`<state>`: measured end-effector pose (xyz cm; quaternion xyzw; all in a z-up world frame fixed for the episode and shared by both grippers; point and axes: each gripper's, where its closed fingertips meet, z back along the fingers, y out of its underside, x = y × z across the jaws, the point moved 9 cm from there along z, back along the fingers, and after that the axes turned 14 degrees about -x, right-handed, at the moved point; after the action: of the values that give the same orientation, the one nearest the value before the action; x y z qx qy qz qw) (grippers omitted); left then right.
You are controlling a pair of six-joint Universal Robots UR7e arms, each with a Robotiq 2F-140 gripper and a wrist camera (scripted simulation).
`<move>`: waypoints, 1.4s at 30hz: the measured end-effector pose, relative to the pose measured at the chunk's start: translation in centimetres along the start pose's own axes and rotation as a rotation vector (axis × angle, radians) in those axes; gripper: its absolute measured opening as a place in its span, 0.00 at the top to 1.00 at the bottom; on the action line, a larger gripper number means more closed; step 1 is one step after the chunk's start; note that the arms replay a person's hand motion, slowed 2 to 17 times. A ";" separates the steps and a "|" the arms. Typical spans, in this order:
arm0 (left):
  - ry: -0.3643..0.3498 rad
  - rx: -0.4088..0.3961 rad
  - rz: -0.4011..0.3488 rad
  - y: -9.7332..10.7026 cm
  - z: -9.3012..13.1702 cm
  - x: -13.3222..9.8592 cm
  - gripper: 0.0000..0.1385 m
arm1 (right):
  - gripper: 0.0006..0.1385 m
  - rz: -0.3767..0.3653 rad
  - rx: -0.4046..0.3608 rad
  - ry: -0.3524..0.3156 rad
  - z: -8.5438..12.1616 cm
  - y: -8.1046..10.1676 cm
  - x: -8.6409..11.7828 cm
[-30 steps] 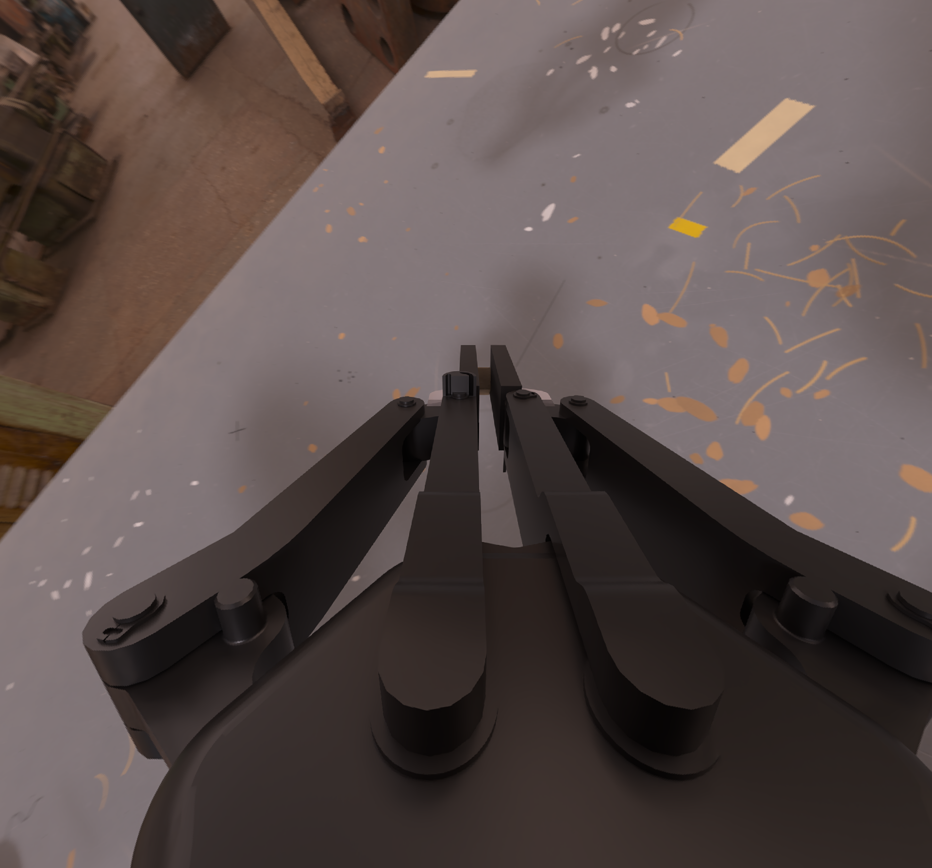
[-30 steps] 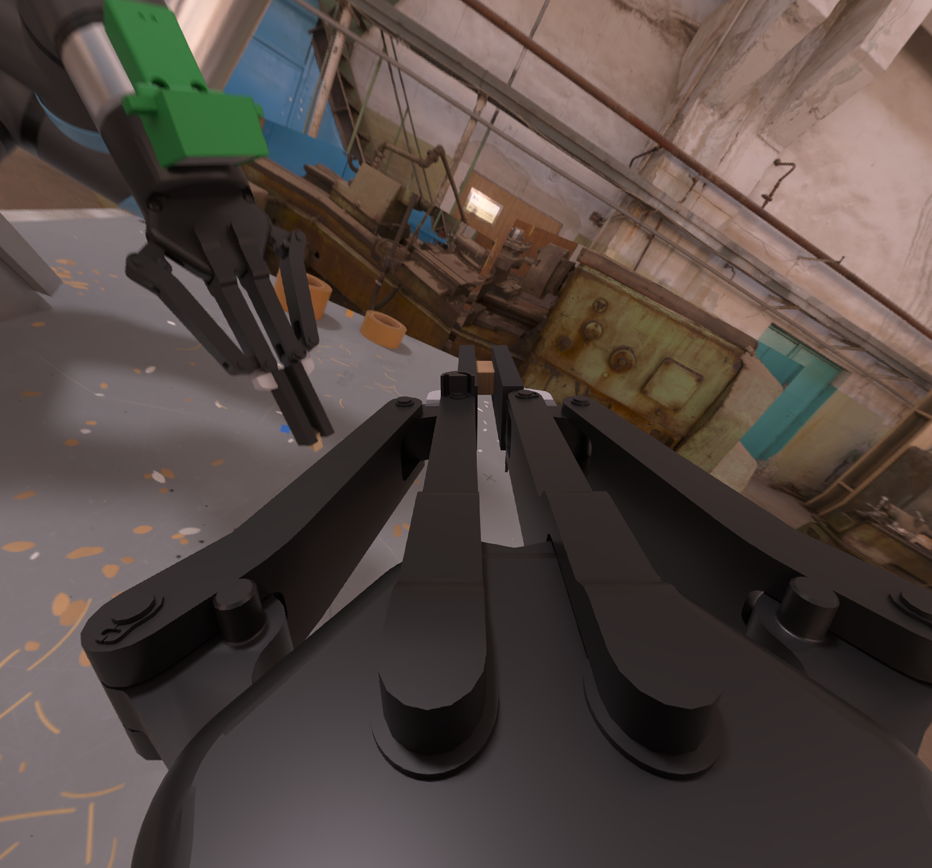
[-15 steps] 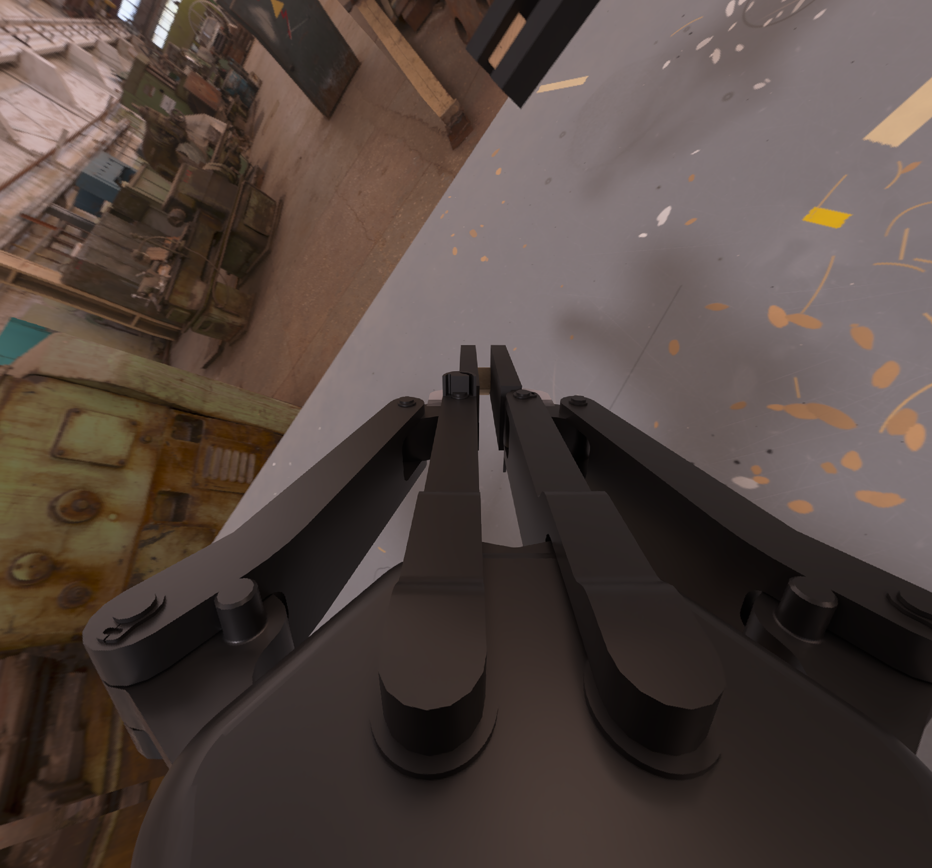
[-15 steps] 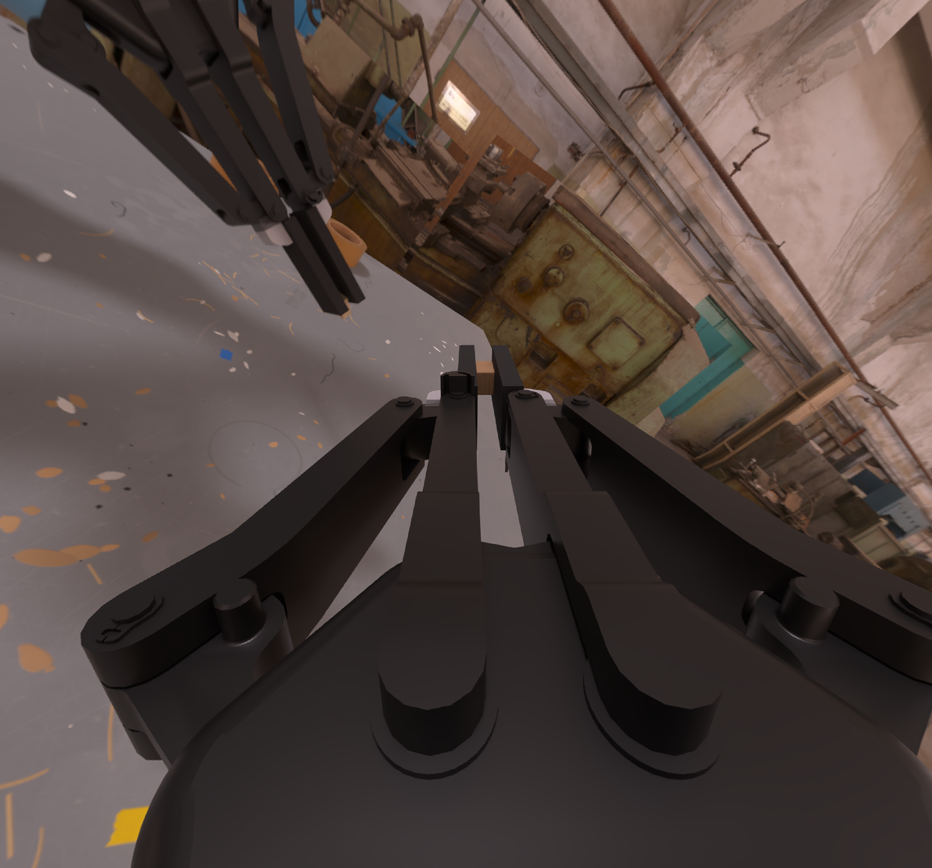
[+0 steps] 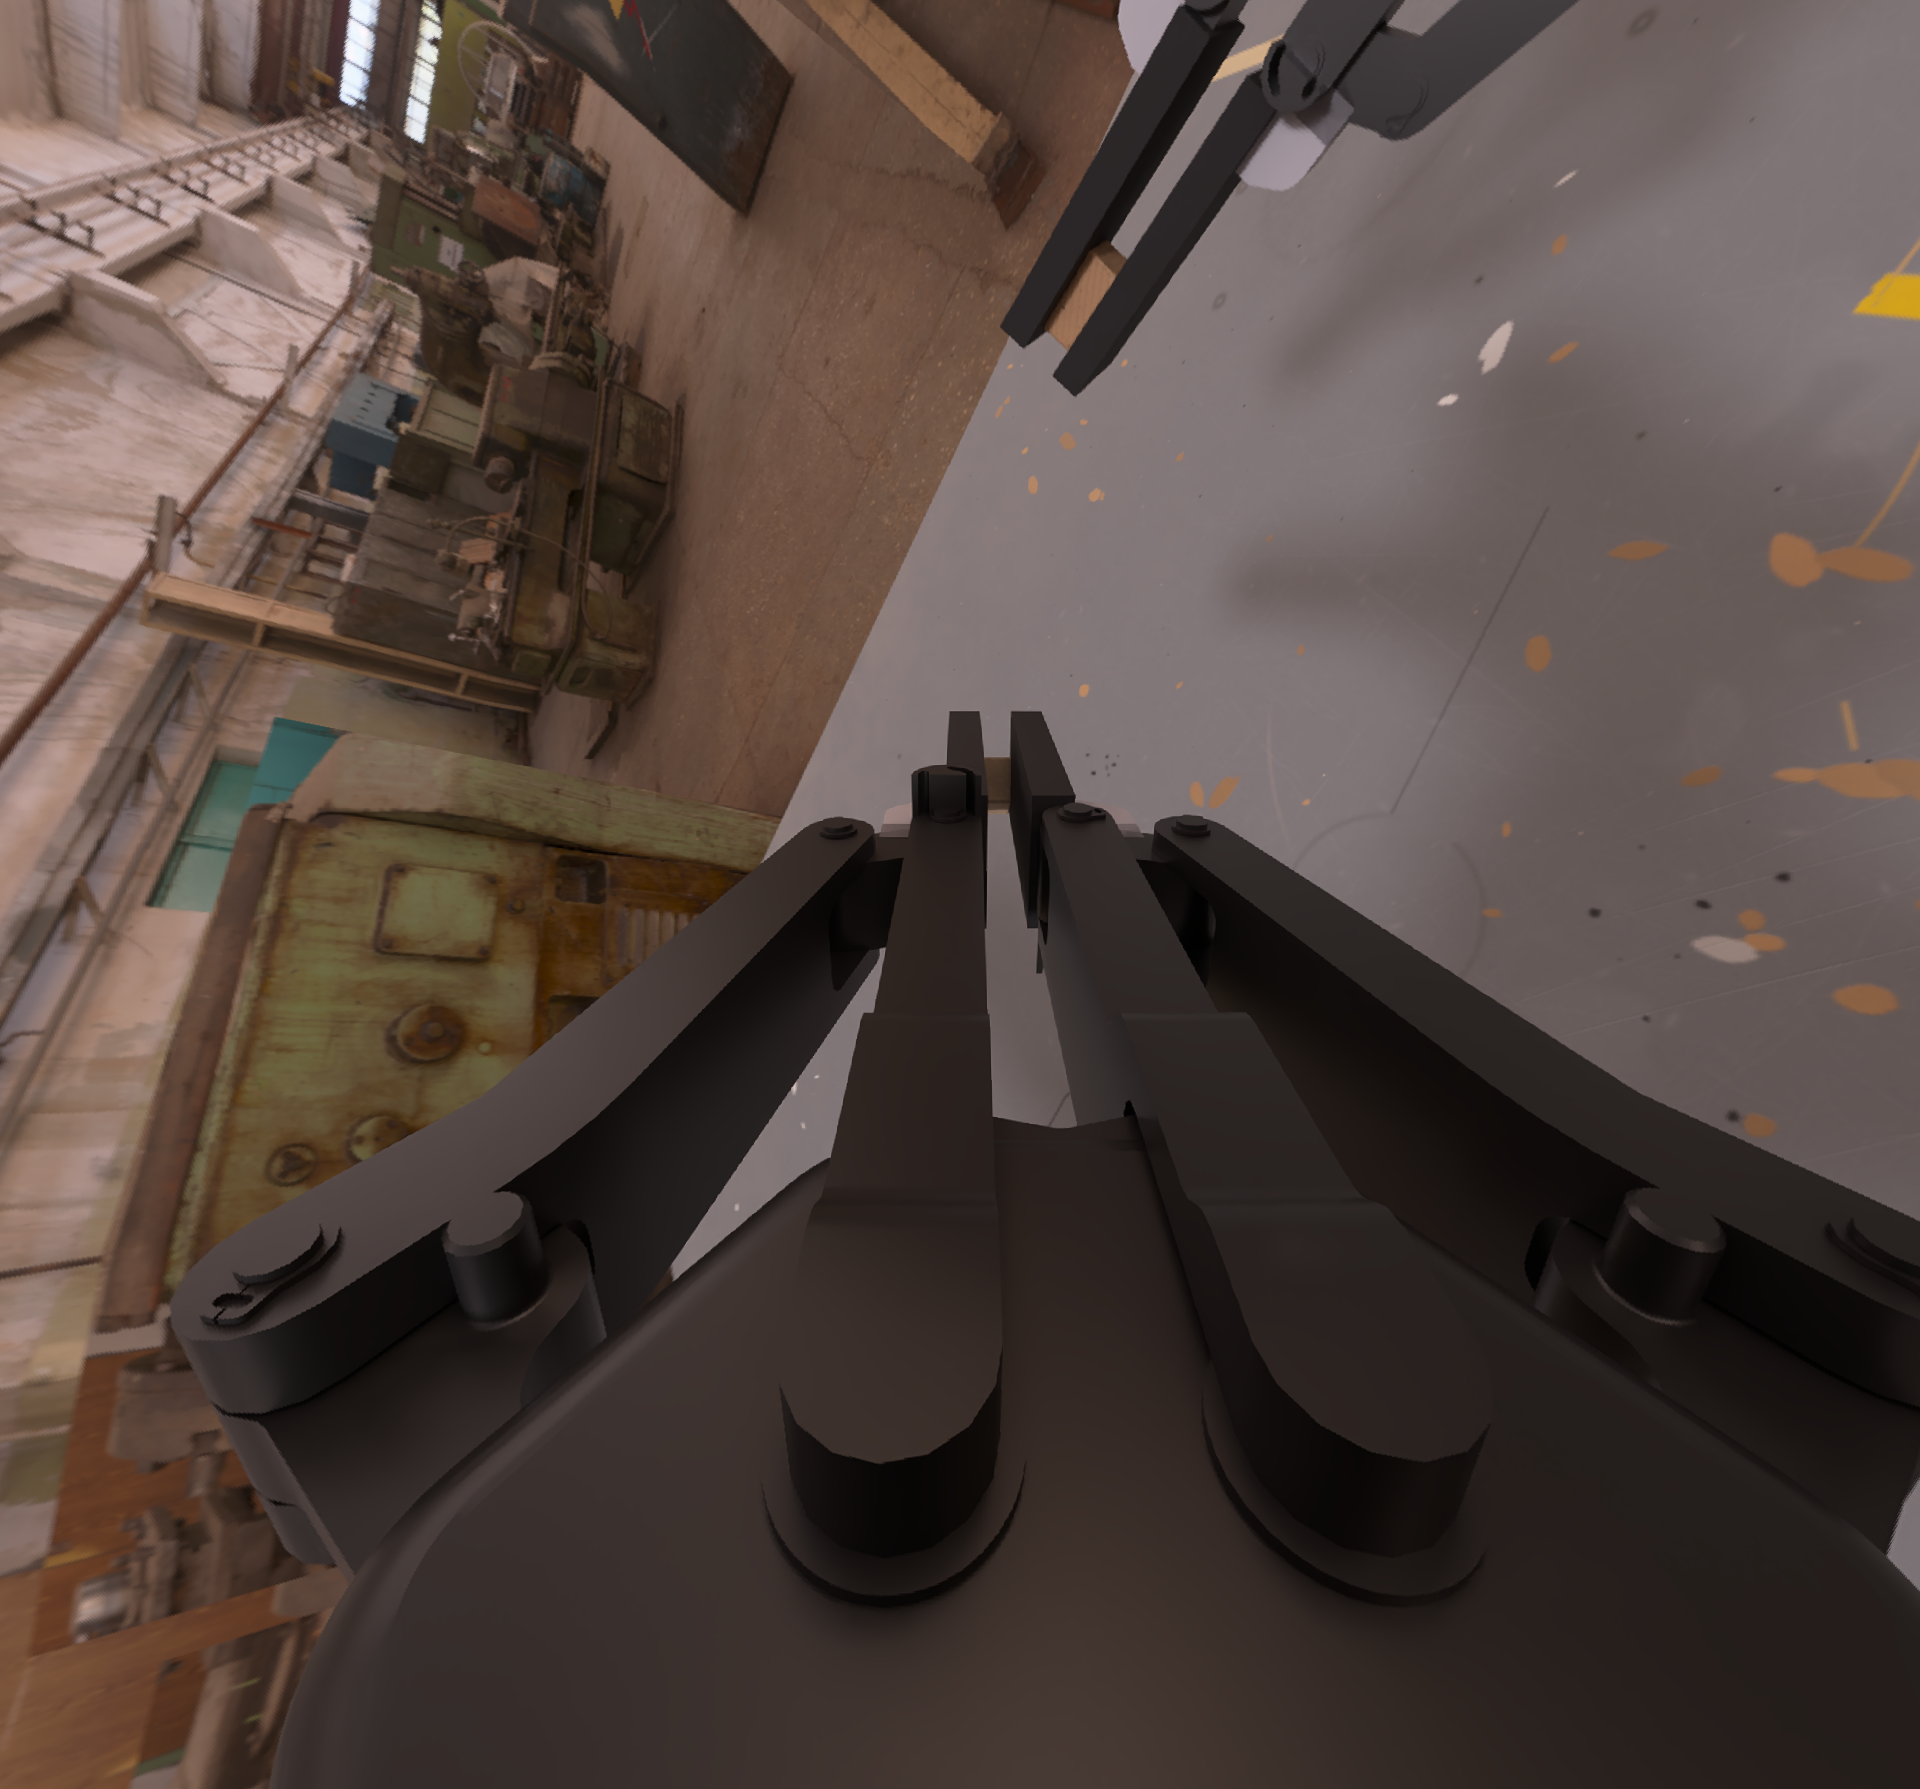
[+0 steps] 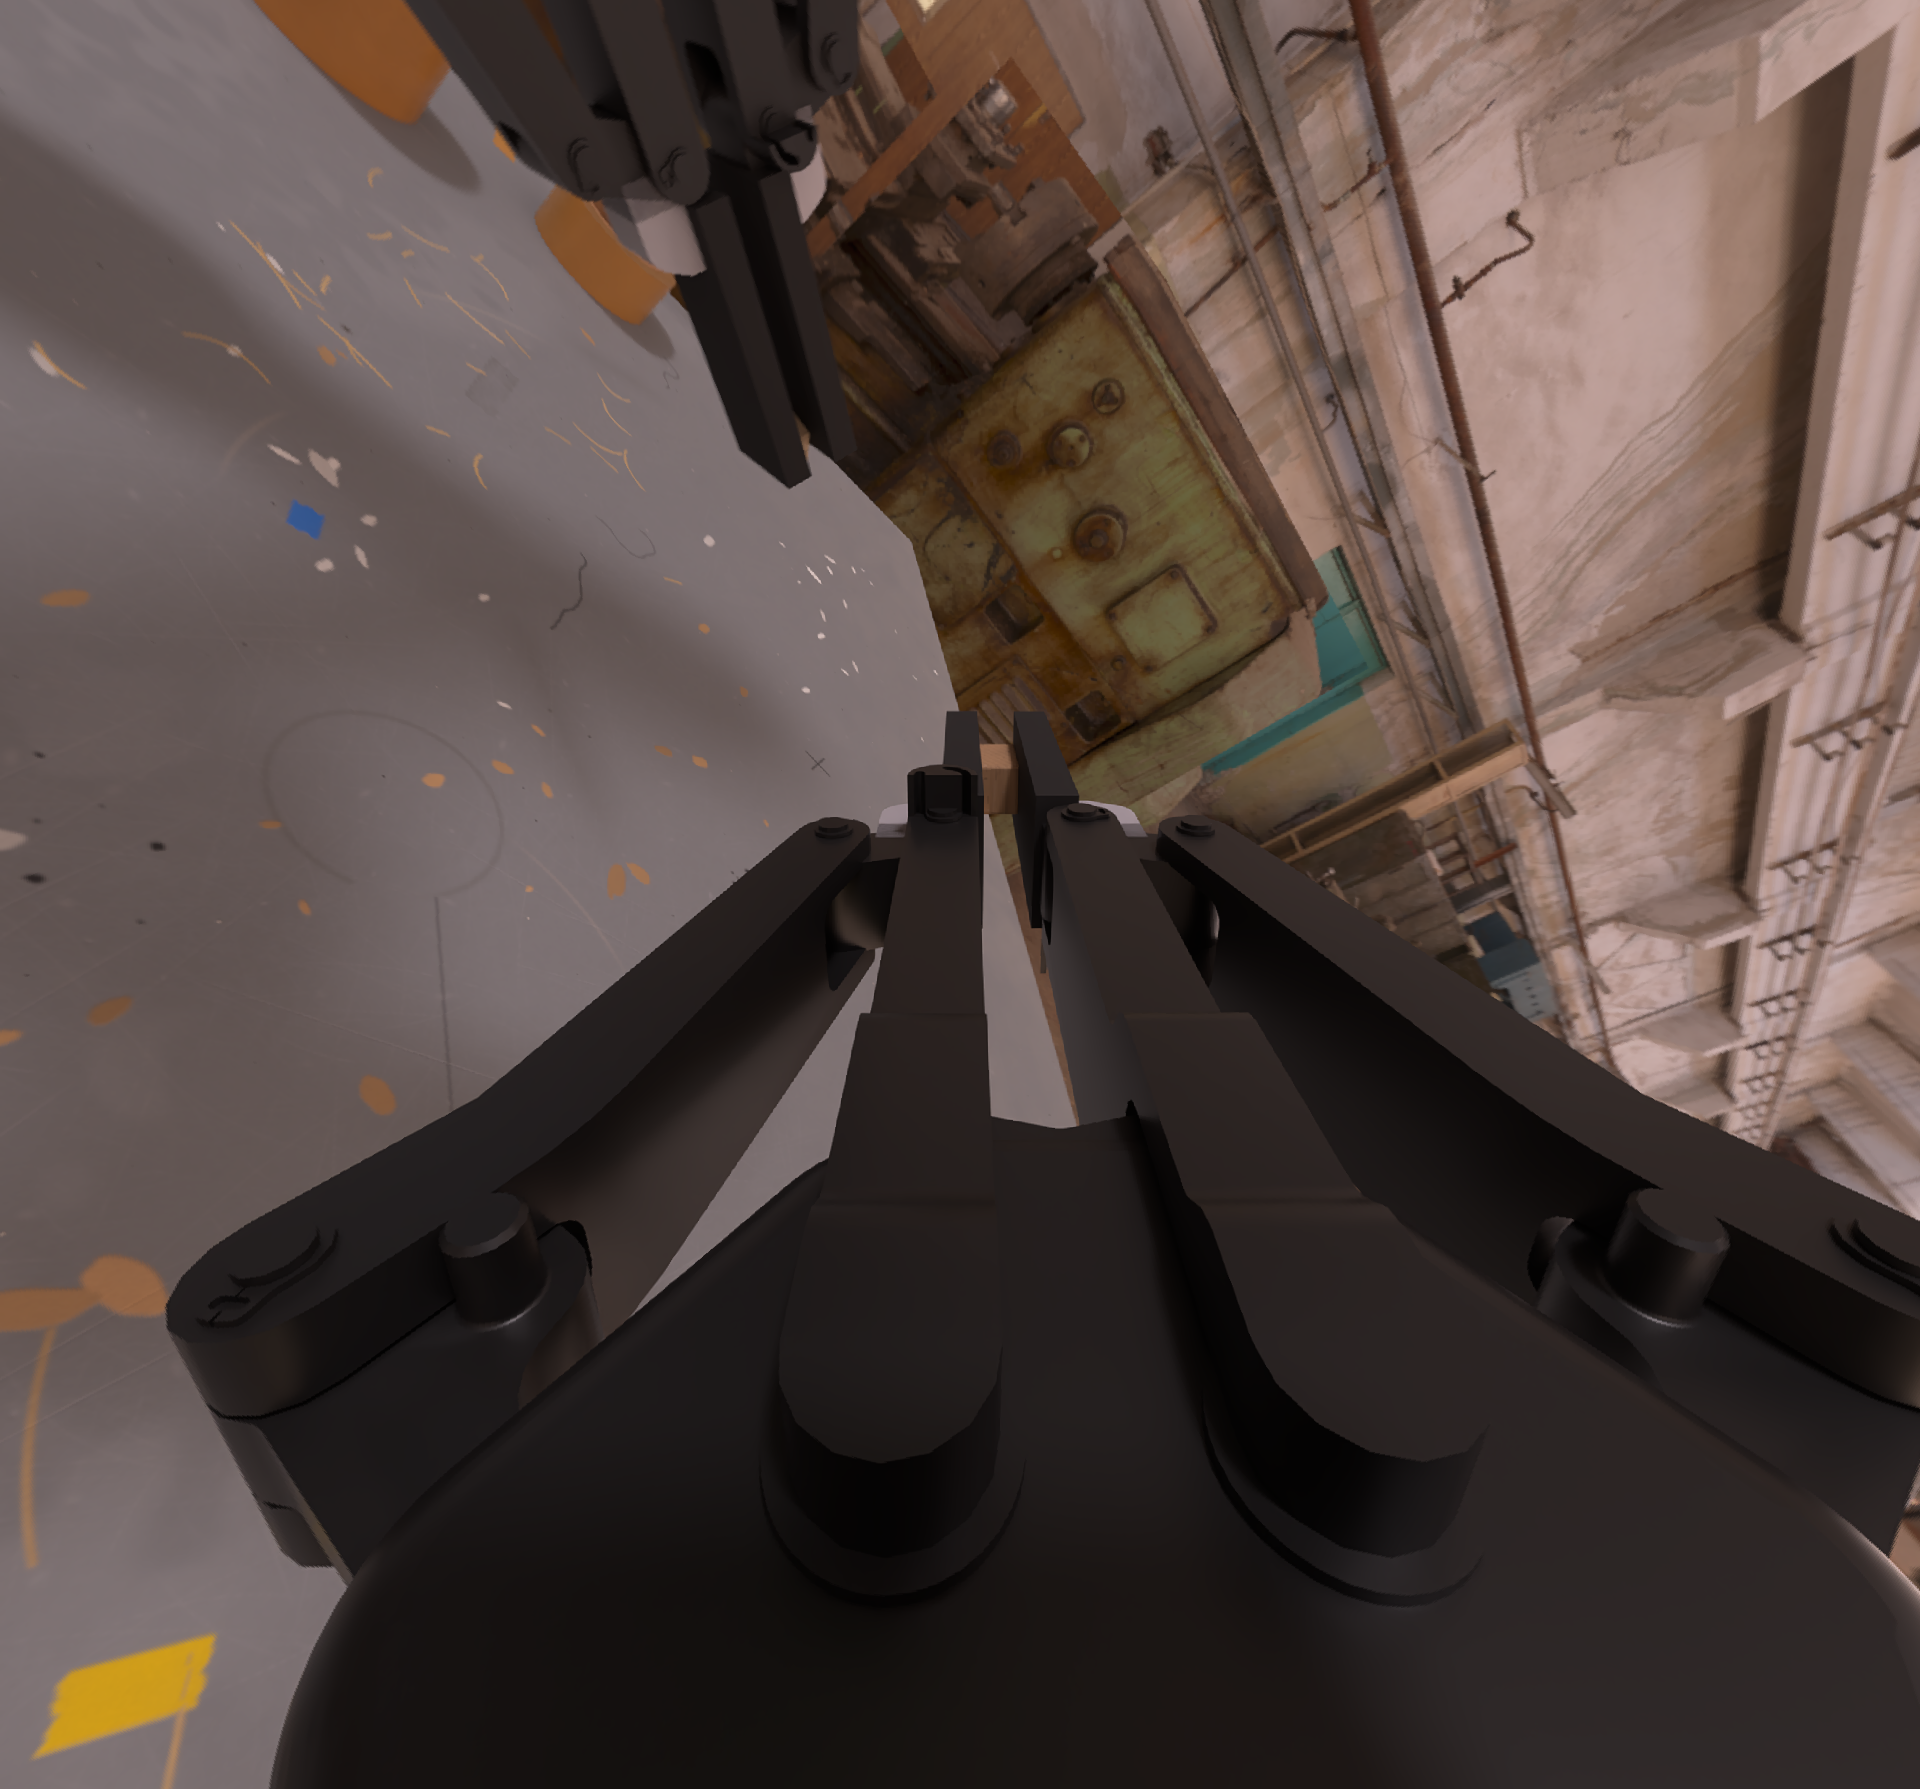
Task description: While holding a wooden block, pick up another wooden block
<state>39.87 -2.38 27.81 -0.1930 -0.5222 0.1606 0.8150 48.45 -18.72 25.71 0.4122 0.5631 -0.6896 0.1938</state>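
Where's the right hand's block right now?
In the left wrist view it's top center, a block pinched at the right hand's fingertips, above the table edge.

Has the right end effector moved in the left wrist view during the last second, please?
Yes. The right end effector has come in from the top, down toward the grey table's edge.

A wooden block [image 5: 995,771] sits between the left tool [image 5: 995,752] fingertips above the bench [image 5: 1403,700]. Ahead and above, the right tool [image 5: 1070,326] pinches another block [image 5: 1086,293].
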 end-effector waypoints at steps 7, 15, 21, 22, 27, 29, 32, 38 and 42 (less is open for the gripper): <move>-0.006 0.031 -0.066 -0.4 -0.2 0.7 0.94 | 0.94 0.053 0.010 0.016 -0.9 -0.6 0.8; 0.045 0.057 -0.060 -0.2 -0.8 0.7 0.94 | 0.94 0.070 0.008 -0.018 -1.6 -1.0 1.7; 0.142 0.131 -0.038 0.8 -1.9 -0.5 0.94 | 0.94 0.045 -0.006 -0.044 -1.8 -0.7 1.9; 0.162 0.142 -0.033 1.1 -2.1 -0.9 0.94 | 0.94 0.039 -0.006 -0.048 -1.7 -0.5 1.9; 0.260 0.146 0.001 1.8 -3.2 -3.1 0.94 | 0.94 -0.007 -0.027 -0.059 -1.4 0.0 1.6; 0.302 0.147 0.012 2.0 -3.6 -4.3 0.94 | 0.94 -0.022 -0.029 -0.055 -1.1 0.3 1.3; 0.356 0.155 0.018 2.2 -4.3 -6.0 0.94 | 0.94 -0.037 -0.017 -0.046 -0.7 0.9 0.7; 0.457 0.161 0.026 2.3 -5.7 -9.9 0.94 | 0.94 -0.063 0.003 -0.024 0.3 1.9 -0.2; 0.515 0.163 0.030 2.3 -6.6 -12.4 0.94 | 0.94 -0.078 0.013 -0.006 0.9 2.5 -0.8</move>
<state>40.73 -7.08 14.37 -0.1689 -0.2800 0.1598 0.9314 50.40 -20.48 24.78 0.3892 0.5734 -0.7016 0.1658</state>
